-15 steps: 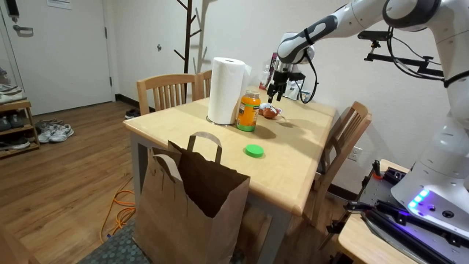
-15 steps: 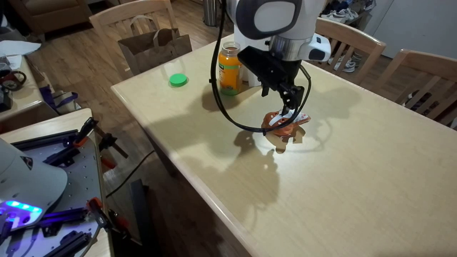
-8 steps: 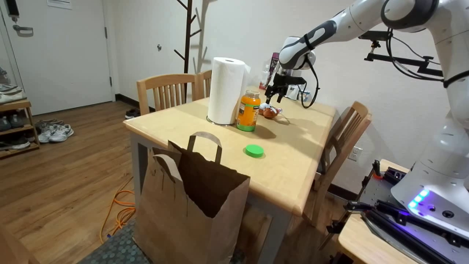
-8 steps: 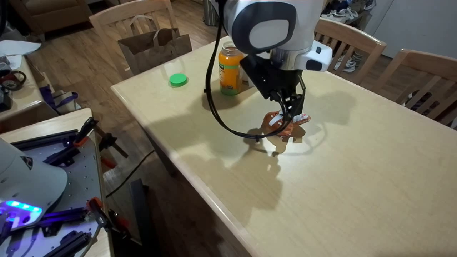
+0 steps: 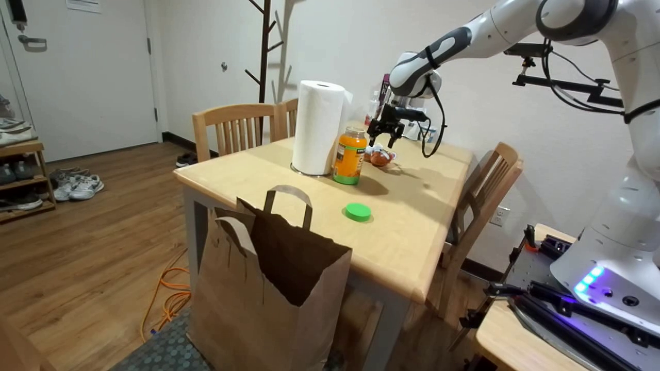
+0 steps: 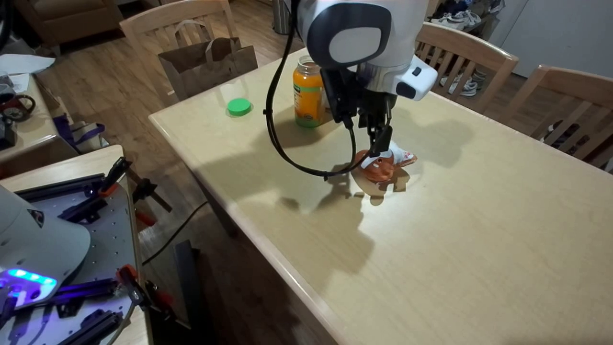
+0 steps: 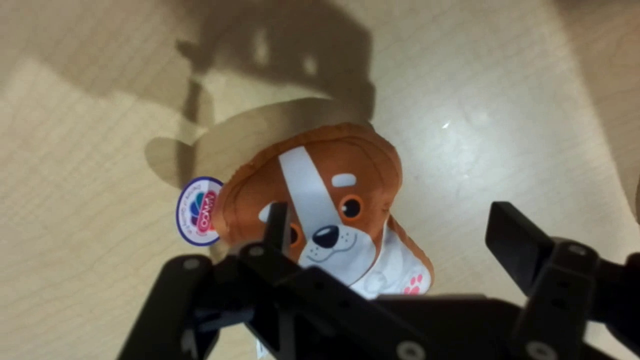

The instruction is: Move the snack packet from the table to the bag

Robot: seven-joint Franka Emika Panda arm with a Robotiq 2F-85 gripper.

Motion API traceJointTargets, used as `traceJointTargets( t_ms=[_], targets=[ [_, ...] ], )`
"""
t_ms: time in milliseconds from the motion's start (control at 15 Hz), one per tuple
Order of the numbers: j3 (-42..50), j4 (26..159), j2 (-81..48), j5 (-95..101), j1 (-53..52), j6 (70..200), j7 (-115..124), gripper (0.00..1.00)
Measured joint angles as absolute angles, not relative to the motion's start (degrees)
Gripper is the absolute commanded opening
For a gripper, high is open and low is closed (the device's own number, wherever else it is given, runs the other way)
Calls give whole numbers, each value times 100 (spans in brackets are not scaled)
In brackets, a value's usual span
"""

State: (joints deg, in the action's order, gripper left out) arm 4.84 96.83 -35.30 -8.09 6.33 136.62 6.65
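Near the middle of the wrist view, a plush brown-and-white dog [image 7: 330, 200] lies on the pale wooden counter [image 7: 475, 75], while the claw [image 7: 393, 222] hangs above, its jaws spread wide and gripping nothing, the one at frame left hiding part of the dog's face. In an exterior view, an orange jar [image 5: 349, 159] stands mid-frame just beside a paper towel roll [image 5: 318, 129], a green lid [image 5: 358, 212] lies lower on the counter, and a brown paper bag [image 5: 252, 304] stands gaping near lower centre, well apart from the dog.
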Motion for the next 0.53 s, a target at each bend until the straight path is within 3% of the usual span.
traceJointTargets(
  t_ms=[533],
  targets=[
    [707, 9550, -3530, -355, 514, 12810, 643, 100]
  ],
)
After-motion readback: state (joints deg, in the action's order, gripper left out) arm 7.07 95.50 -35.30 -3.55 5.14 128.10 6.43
